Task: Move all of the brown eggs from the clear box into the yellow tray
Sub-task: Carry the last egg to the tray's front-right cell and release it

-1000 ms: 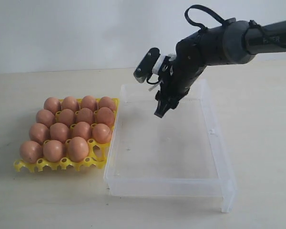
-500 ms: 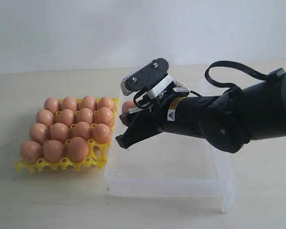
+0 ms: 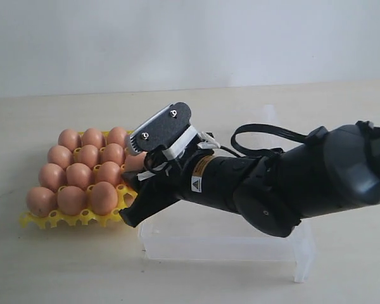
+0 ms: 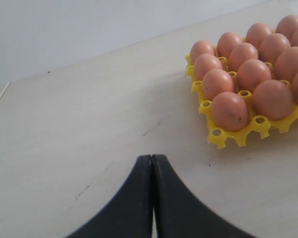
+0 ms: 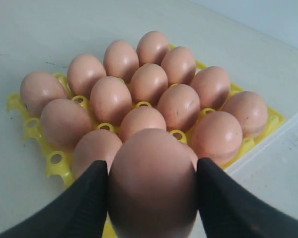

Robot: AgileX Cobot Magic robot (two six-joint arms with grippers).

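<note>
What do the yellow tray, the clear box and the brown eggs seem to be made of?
Yellow tray: probably moulded plastic, with a bright uniform colour and slight gloss.
Clear box: likely transparent plastic; the table shows through its thin walls.
Brown eggs: apparently natural shell, smooth and matt, though imitation cannot be excluded.

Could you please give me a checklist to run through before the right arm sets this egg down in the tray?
1. Egg clamped in right gripper: ok.
2. Right gripper at the tray's corner beside the box: ok.
3. Free spot beneath the egg: ok.
4. Seated eggs settled in the tray: ok.
5. Left gripper shut, clear of the tray: ok.
6. Box emptied: cannot tell, right arm covers most of it.
</note>
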